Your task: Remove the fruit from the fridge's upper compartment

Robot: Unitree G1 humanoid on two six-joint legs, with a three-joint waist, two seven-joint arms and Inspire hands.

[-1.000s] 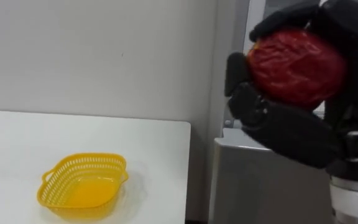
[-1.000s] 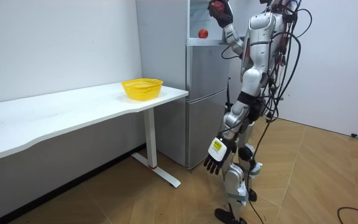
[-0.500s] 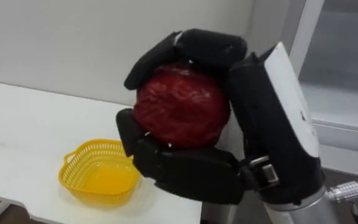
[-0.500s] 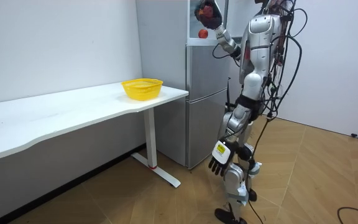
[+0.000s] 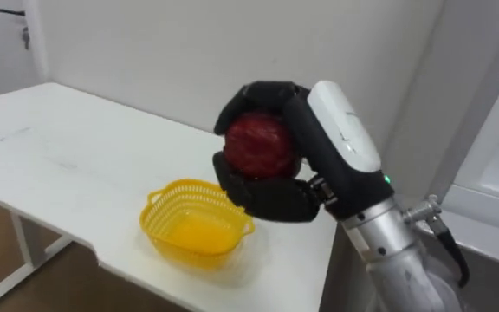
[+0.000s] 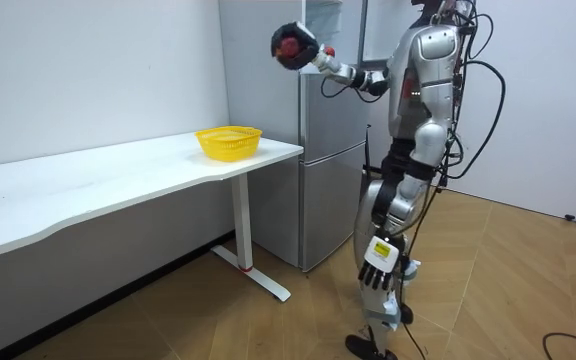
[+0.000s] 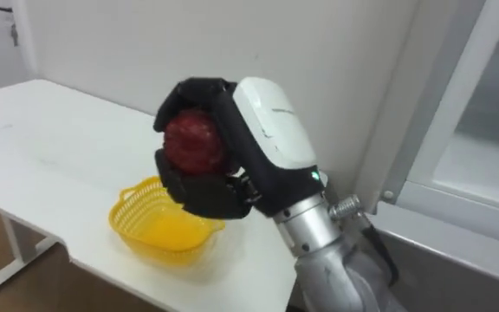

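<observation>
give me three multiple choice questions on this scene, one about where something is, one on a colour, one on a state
1. Where is the basket?
A. on a chair
B. on the table
C. on a shelf

2. What colour is the basket?
A. blue
B. green
C. yellow

3. What is the right hand doing?
A. holding a red fruit
B. lying flat on a chair
C. hanging open and empty

Answers:
1 B, the basket stands on the white table, near its end.
2 C, its mesh wall and rim are yellow.
3 A, the right hand's fingers curl round the red fruit, held up in the air; it is the left hand that hangs open by the leg.
</observation>
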